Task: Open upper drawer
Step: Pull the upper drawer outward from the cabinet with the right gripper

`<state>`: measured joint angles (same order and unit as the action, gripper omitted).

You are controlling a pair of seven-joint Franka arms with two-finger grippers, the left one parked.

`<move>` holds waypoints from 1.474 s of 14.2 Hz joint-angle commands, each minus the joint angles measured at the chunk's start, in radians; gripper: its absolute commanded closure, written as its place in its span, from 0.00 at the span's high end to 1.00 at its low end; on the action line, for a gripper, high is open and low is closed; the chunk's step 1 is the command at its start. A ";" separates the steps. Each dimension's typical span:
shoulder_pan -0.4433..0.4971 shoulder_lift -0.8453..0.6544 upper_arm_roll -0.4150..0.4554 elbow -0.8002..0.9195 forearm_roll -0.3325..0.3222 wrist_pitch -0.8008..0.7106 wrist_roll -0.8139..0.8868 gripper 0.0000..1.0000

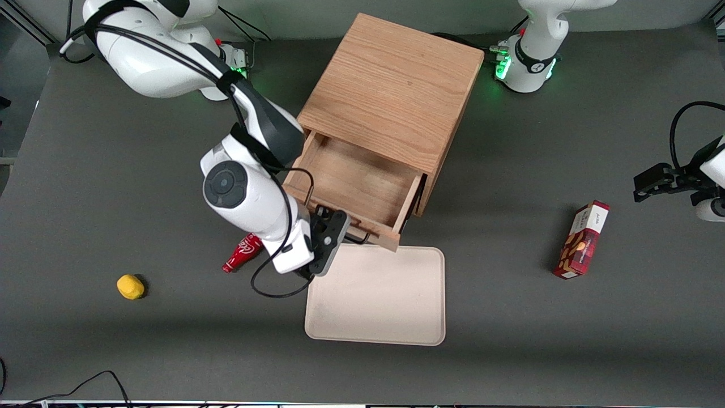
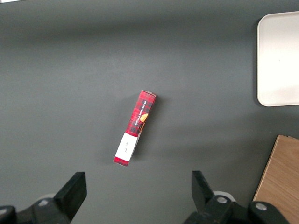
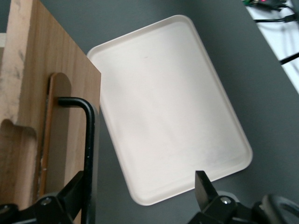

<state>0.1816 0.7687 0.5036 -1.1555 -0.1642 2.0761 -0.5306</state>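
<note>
The upper drawer (image 1: 354, 181) of the oak cabinet (image 1: 391, 85) stands pulled out toward the front camera, and its inside is bare wood. Its front panel (image 3: 70, 93) and thin black wire handle (image 3: 88, 149) show in the right wrist view. My right gripper (image 1: 338, 222) is at the drawer's front, at the corner toward the working arm's end. It is open (image 3: 138, 189), with the fingers (image 3: 74, 191) wide apart. The handle's bar lies just inside one finger and is not clamped. The lower drawer is hidden under the upper one.
A cream tray (image 1: 376, 294) lies on the table just in front of the open drawer, also in the wrist view (image 3: 168, 107). A small red cola bottle (image 1: 242, 253) lies by my wrist. A yellow ball (image 1: 130, 287) and a red snack box (image 1: 583, 239) lie farther out.
</note>
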 commanded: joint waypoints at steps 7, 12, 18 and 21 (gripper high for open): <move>0.002 0.046 -0.079 0.089 -0.023 0.119 -0.026 1.00; 0.001 0.044 -0.082 0.088 -0.003 0.116 -0.002 1.00; -0.008 0.000 -0.076 0.079 0.190 -0.005 0.144 1.00; -0.031 -0.038 -0.076 0.079 0.232 -0.086 0.173 1.00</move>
<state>0.1710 0.7725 0.4272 -1.0725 0.0216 2.0541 -0.3902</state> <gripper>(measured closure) 0.000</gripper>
